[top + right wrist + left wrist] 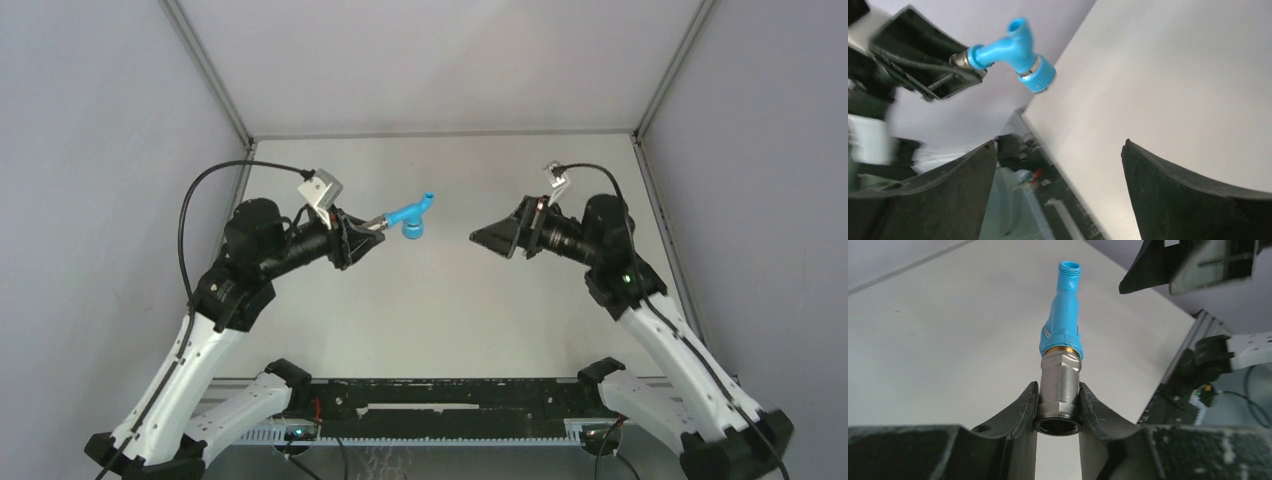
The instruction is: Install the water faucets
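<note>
Looking down from the overhead camera, the left claw [372, 228] is holding the blue tap [412, 215] out over the middle of the table [450, 310], clear of the surface. The right claw [482, 238] is facing it from the other side, apart from it, carrying nothing.

Switching to the left wrist view, here's the grip: the two fingers [1020, 407] are clenching the grey fitting [1060, 382] by its flanks, and the blue tap is standing straight out of that fitting's far end, with a thin brass band showing at the joint. So tap and fitting are looking joined; whether the thread is wound fully home, I cannot tell.

Over to the right wrist view: its jaws are gaping wide and empty. The tap is sitting up in the top-left corner, well off the line between them, with its ribbed cap turned toward the table.

My read is that the screwing-together step is in hand. The next move is calling for the right claw to line up squarely on the blue body, close gently around it and twist about the fitting's axis while the left is holding firm. If the thread is already seated, it is calling instead for the joined pair to be set down.
</note>
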